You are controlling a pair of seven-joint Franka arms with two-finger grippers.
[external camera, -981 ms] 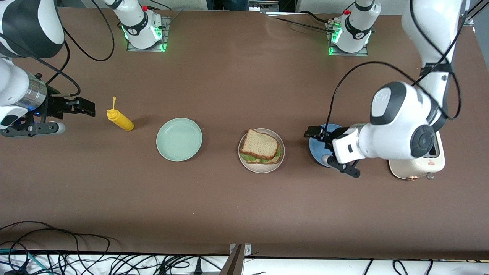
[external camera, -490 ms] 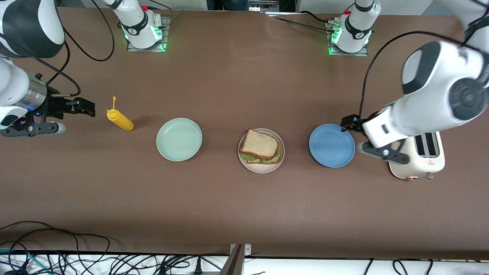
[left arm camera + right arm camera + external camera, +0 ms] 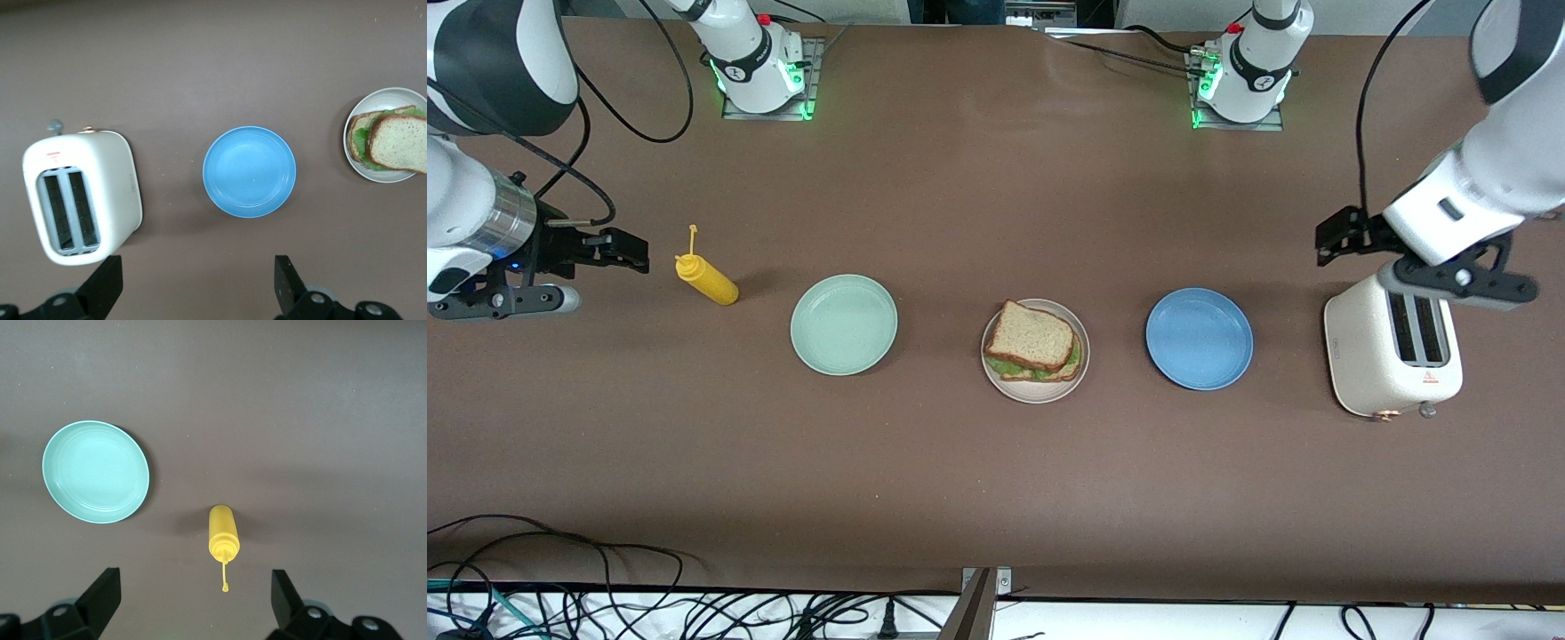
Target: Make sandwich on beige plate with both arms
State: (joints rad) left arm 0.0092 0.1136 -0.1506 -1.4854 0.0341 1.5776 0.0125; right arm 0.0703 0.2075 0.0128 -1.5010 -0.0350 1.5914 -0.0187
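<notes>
Table brown. Toaster at frame's right edge, left gripper just above it, jaws wide, empty. Right gripper mid-left, also spread, empty. Beige plate sat centre frame, carrying the sandwich, well apart from both grippers.

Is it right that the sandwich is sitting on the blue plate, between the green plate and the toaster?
Not quite. The sandwich sits on the beige plate, not the blue plate, which has nothing on it. The front view shows this. The rest holds: it lies between the green plate and the toaster.
</notes>
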